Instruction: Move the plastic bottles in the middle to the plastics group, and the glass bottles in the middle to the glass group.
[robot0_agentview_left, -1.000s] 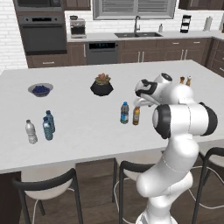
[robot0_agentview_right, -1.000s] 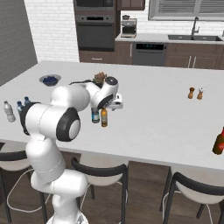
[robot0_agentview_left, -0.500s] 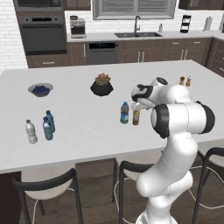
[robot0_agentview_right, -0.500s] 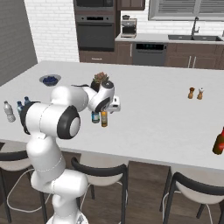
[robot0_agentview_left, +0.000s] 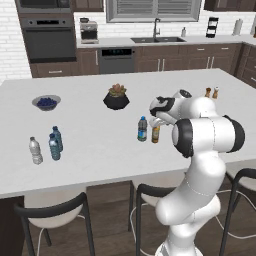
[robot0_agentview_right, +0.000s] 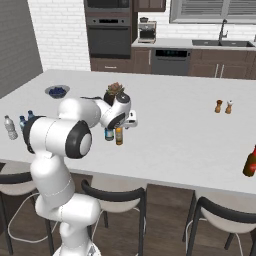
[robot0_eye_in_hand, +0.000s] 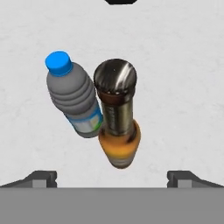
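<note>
In the middle of the white island counter (robot0_agentview_left: 100, 165) stand a bluish plastic water bottle (robot0_agentview_left: 142, 129) (robot0_agentview_right: 108, 134) (robot0_eye_in_hand: 72, 98) and a slim amber glass bottle with a dark neck (robot0_agentview_left: 156, 134) (robot0_agentview_right: 119, 136) (robot0_eye_in_hand: 118, 122), close side by side. My gripper (robot0_agentview_left: 156, 120) (robot0_agentview_right: 128, 122) (robot0_eye_in_hand: 111, 177) hangs open just above the amber bottle, holding nothing. The plastics group sits at the counter's left end: a clear whitish bottle (robot0_agentview_left: 35, 150) (robot0_agentview_right: 10, 127) and two bluish ones (robot0_agentview_left: 54, 146). The glass group, of which a reddish-brown bottle shows, stands far right.
A dark pot with a plant (robot0_agentview_left: 116, 97) and a bowl of blue fruit (robot0_agentview_left: 46, 102) stand further back on the counter. A reddish-brown bottle (robot0_agentview_right: 251, 161) is at the right edge of the right base view. Stools line the near counter edge.
The hand has swung a little left and lower, coming over the amber bottle. Its jaws stay wide. The bottles have not moved.
</note>
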